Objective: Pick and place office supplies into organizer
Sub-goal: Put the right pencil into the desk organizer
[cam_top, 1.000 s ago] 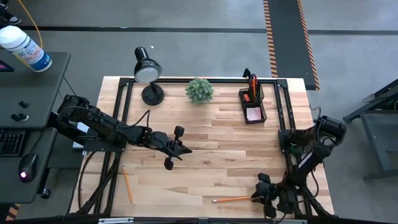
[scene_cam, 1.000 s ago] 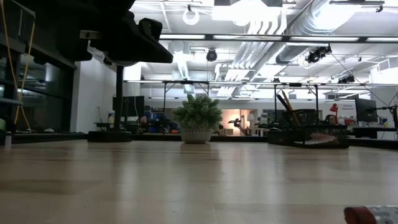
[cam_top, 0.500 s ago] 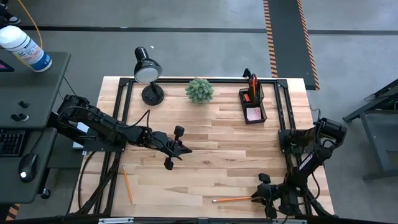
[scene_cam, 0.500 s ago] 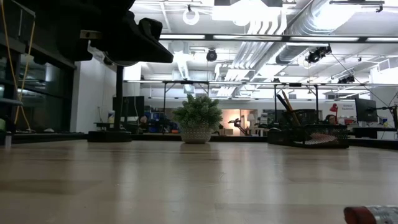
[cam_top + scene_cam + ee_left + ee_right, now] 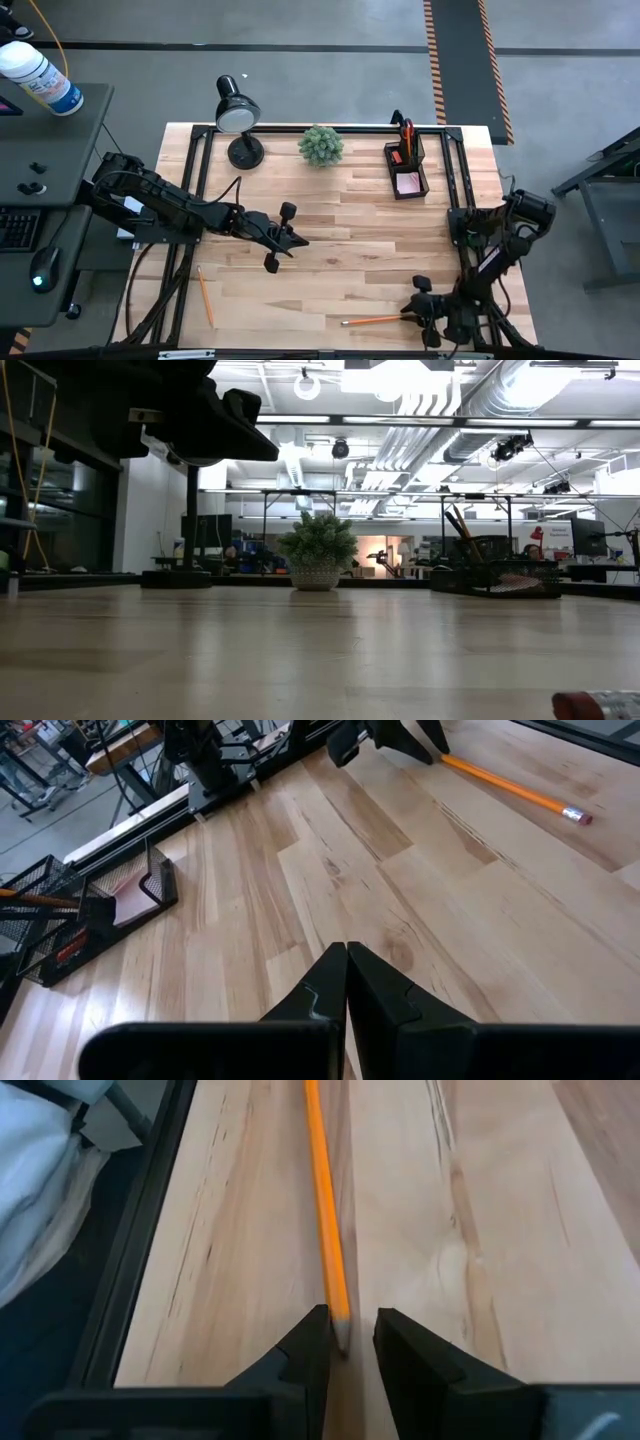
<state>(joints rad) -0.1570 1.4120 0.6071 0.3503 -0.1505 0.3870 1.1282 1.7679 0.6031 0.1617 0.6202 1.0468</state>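
Note:
An orange pencil [image 5: 372,320] lies flat on the table near its front edge, eraser end [image 5: 592,705] toward the left. My right gripper [image 5: 409,316] is at the pencil's pointed right end, part open. A second orange pencil [image 5: 205,297] lies flat at the front left. The black mesh organizer [image 5: 405,168] stands at the far right, with pens, scissors and a pink pad in it. My left gripper [image 5: 288,240] hangs shut over the table's middle left and holds nothing. My right gripper has the pencil's pointed end [image 5: 338,1315] between its two fingers, close against one finger [image 5: 312,1342]. The fingers come slanting down from the table's right and lie along the pencil. The pencil rests on the table along its whole length.
A black desk lamp [image 5: 238,120] and a small green plant [image 5: 321,145] stand along the far edge. Black frame rails run along the table's left and right sides. Bare wood lies between the two arms.
My right gripper has rolled a little in place at the pencil's end. The pencil lies where it was.

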